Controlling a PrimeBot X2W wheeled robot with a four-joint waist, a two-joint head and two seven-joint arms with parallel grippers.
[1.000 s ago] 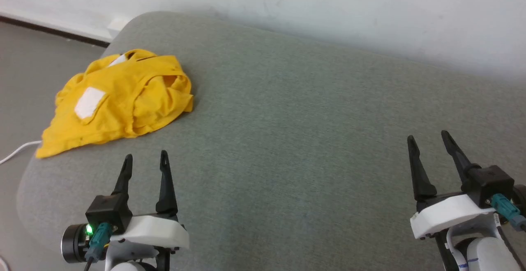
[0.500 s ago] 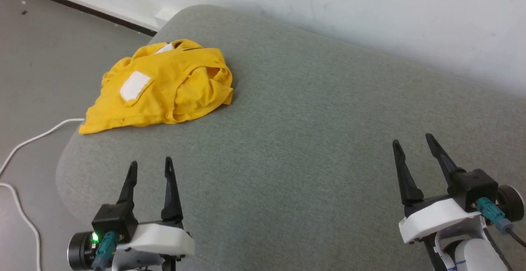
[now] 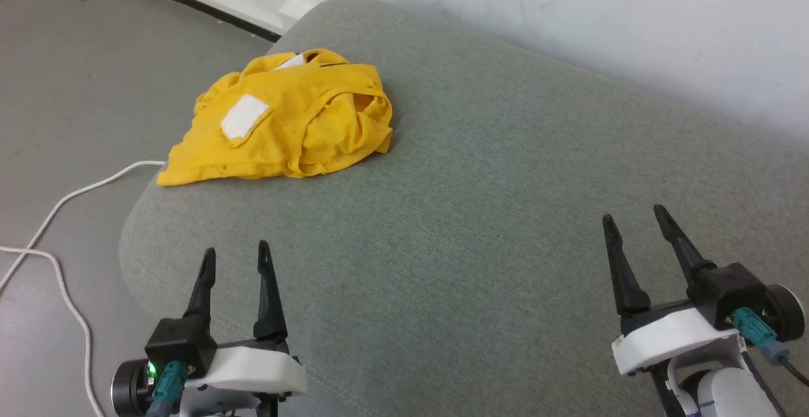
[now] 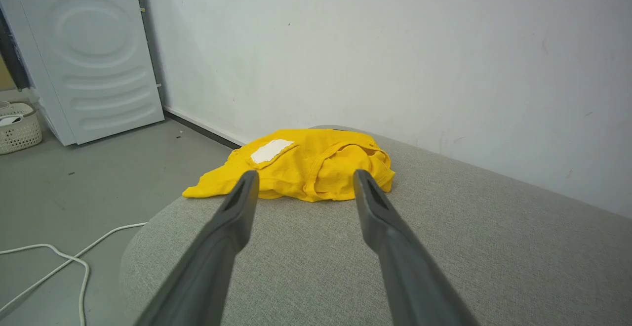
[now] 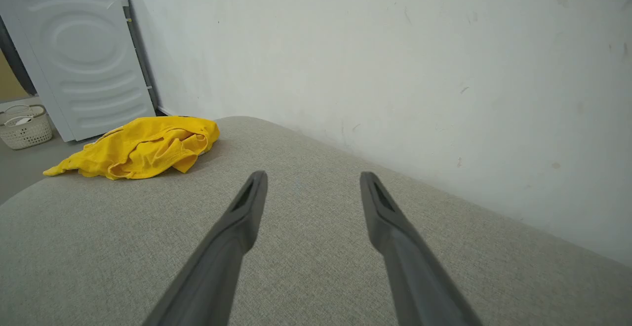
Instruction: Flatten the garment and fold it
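Firstly, left gripper [image 3: 235,248]: lower left of the head view, its two dark fingers apart with nothing between them, tips over bare upholstery. Right gripper [image 3: 633,213]: lower right, fingers likewise apart and empty. Grey cushion [image 3: 480,215]: spans the middle of the frame, with a rounded corner at upper left. Garment [image 3: 284,120]: yellow, crumpled in a heap on that upper-left corner, white patch facing up, one corner reaching the cushion's left rim; well apart from both grippers, nearer the left one. White cable [image 3: 63,202]: looped on the floor at the left edge. White ribbed panel [image 4: 84,54] and woven basket [image 4: 17,128]: upper left of the left wrist view.
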